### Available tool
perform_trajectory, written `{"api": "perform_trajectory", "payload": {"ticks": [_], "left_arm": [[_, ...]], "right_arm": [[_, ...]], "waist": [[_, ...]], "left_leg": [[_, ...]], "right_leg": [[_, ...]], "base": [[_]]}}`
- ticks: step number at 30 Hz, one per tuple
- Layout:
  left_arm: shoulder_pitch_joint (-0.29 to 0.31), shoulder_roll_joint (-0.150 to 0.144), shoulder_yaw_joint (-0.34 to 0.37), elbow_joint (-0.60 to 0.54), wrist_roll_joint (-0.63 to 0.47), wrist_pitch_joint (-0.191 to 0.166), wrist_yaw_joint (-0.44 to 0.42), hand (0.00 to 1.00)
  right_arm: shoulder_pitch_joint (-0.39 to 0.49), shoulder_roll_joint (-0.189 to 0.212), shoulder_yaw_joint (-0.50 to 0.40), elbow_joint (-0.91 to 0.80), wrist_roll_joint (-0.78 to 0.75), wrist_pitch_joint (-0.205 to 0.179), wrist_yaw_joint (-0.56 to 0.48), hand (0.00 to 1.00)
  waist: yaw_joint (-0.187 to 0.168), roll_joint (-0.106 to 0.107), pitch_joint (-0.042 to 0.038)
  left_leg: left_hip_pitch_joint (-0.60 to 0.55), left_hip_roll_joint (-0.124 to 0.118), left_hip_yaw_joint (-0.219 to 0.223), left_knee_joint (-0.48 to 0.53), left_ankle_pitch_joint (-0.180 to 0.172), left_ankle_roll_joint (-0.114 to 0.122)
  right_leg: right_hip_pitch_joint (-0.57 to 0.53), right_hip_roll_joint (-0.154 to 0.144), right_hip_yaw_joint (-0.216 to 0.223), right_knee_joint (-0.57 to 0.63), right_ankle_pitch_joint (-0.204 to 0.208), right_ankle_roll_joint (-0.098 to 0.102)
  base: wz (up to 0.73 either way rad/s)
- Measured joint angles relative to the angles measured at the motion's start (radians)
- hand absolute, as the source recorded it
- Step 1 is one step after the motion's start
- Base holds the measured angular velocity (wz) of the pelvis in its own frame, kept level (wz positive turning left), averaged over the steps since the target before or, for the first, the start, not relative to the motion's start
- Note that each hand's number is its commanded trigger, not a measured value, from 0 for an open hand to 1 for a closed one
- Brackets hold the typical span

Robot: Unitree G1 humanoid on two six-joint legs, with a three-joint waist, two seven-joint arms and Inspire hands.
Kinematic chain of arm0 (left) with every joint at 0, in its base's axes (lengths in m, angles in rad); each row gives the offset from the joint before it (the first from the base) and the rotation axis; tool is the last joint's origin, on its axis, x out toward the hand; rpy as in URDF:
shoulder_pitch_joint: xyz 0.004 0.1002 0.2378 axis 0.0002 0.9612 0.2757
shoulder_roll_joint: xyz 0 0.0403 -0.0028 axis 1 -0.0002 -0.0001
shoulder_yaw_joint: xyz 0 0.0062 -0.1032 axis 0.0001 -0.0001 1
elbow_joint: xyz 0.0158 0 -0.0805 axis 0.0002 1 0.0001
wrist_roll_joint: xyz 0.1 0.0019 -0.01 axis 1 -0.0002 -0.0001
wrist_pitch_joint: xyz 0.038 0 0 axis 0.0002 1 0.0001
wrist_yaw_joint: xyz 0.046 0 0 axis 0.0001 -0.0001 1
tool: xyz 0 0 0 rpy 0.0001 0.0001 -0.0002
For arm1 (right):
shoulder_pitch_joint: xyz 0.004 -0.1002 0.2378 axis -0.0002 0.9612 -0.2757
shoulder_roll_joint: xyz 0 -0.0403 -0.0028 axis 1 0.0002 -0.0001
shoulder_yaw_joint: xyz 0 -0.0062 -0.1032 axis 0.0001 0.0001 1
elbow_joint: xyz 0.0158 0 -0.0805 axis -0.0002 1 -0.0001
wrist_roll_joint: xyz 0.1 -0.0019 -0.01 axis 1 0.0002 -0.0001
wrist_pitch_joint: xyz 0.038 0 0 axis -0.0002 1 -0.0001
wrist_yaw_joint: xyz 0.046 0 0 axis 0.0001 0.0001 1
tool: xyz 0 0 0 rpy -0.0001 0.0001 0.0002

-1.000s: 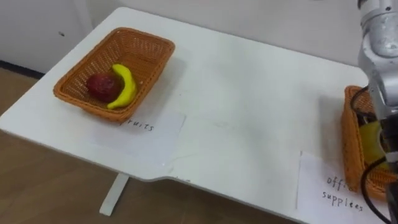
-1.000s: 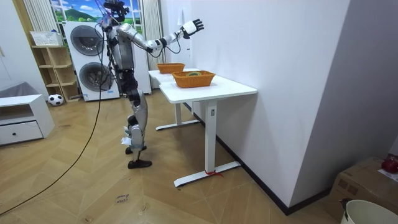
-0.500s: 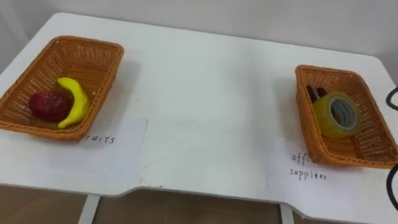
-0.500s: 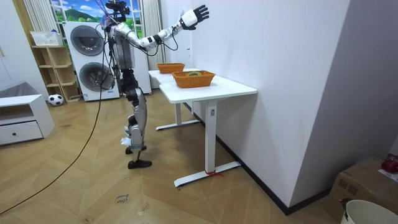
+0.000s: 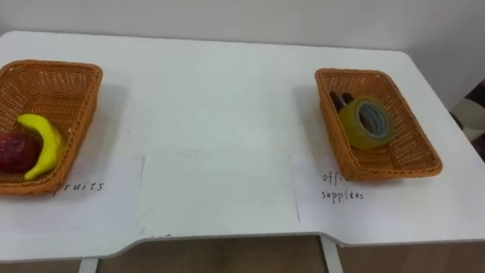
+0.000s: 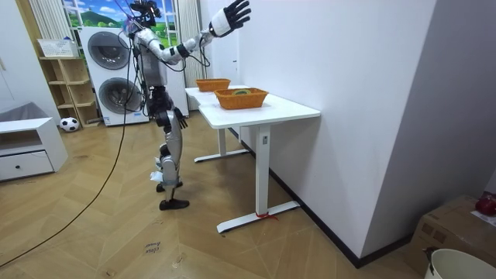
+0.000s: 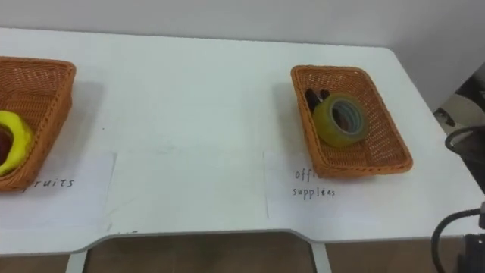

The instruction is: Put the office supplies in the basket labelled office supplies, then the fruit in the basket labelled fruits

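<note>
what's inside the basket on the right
A yellow tape roll lies in the right basket, with a dark thing behind it. The roll covers part of that thing, so what it is cannot be told.

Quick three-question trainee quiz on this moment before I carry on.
1. True or false: the yellow banana lies in the left orange wicker basket.
2. What shares the right orange wicker basket with the yellow tape roll? A) a stapler B) a dark slim item C) nothing
3. Fill in: in the room view, the robot's right hand is high above the white table with fingers ____ (open/shut).
Key: 1 true; 2 B; 3 open.
</note>
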State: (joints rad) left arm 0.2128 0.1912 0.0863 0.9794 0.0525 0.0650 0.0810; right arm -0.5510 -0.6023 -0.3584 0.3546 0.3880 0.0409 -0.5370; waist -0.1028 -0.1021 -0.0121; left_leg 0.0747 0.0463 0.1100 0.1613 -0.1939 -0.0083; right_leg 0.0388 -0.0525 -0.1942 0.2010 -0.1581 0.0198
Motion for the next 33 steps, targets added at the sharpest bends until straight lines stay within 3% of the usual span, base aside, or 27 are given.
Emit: {"api": "perform_trajectory", "payload": {"ticks": [2,7,12,15,21,28,33], "left_arm": [[0.009,0.000,0.000,0.000,0.000,0.002,0.000,0.00],[0.026,-0.003,0.023,-0.002,-0.006,0.004,0.004,0.00],[0.026,-0.003,0.028,0.001,-0.064,0.003,0.006,0.00],[0.024,-0.003,0.028,-0.001,-0.067,0.003,0.005,0.00],[0.031,-0.003,0.029,-0.022,-0.068,0.001,0.004,0.00],[0.048,-0.003,0.033,-0.025,-0.068,0.000,0.004,0.00],[0.053,-0.008,0.034,-0.059,-0.068,0.001,0.003,0.00]], "right_arm": [[0.032,0.000,-0.026,0.017,0.010,0.000,-0.021,0.00],[0.132,0.000,-0.138,0.078,0.093,0.000,-0.084,0.00],[0.242,0.001,-0.177,0.114,0.132,-0.001,-0.163,0.00],[0.304,0.003,-0.190,0.138,0.208,-0.020,-0.214,0.00],[0.426,0.044,-0.225,0.177,0.248,-0.065,-0.273,0.00],[0.499,0.089,-0.267,0.219,0.337,-0.098,-0.312,0.00],[0.530,0.142,-0.294,0.277,0.396,-0.105,-0.311,0.00]], "waist": [[-0.007,0.007,-0.0024],[-0.032,0.017,0.0015],[-0.034,0.015,0.0031],[-0.033,0.009,0.0068],[-0.032,0.009,0.0128],[-0.037,0.023,0.0052],[-0.039,0.023,0.0058]], "left_leg": [[0.002,0.000,0.000,-0.001,0.000,0.000],[0.004,0.001,0.001,-0.003,-0.001,-0.002],[0.007,0.001,0.009,-0.011,-0.001,-0.002],[0.009,0.000,0.013,-0.017,-0.001,-0.002],[0.009,0.000,0.014,-0.020,-0.001,-0.002],[0.008,0.000,0.029,-0.028,-0.001,-0.002],[0.008,0.000,0.031,-0.027,-0.001,-0.002]], "right_leg": [[0.001,0.000,0.000,0.000,0.000,0.000],[0.012,0.002,-0.002,-0.015,0.000,0.000],[0.011,0.003,0.001,-0.016,0.000,0.000],[0.009,0.004,0.006,-0.018,0.000,0.000],[0.009,0.005,0.006,-0.021,0.000,0.000],[-0.002,0.005,0.018,-0.019,0.000,0.000],[-0.003,0.005,0.021,-0.020,-0.001,0.001]], "base": [[-0.02],[0.02],[-0.05],[-0.04],[0.00],[-0.05],[0.00]]}}
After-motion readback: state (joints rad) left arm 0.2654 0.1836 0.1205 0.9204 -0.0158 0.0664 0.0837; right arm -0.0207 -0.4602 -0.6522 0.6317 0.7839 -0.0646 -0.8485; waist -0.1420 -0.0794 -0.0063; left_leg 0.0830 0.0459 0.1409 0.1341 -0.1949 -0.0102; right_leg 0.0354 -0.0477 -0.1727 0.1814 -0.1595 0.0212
